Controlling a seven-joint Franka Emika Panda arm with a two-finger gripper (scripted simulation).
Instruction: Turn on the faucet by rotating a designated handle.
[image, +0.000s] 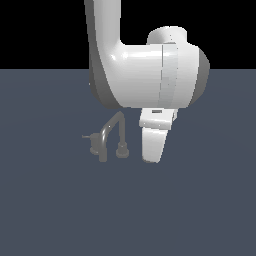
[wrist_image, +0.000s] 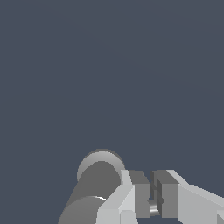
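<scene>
faucet (image: 111, 134) beside arm (image: 145, 65) | gripper (wrist_image: 153, 199) nearly closed, holding nothing | handle (wrist_image: 94, 186) touching no finger

Arm (image: 145, 70): glossy white shell, plain, with grey shading along the joints.
Faucet (image: 107, 135): dull grey throughout, no pattern.
Handle (wrist_image: 98, 181): grey cylinder, paler at the round rim.
Lever tip (wrist_image: 153, 208): pale, shiny.
Jaws: white bodies, mid-grey pads (wrist_image: 142, 197).
Bench (image: 200, 210): flat slate blue-grey, unmarked.
Background (image: 40, 30): solid black.
</scene>
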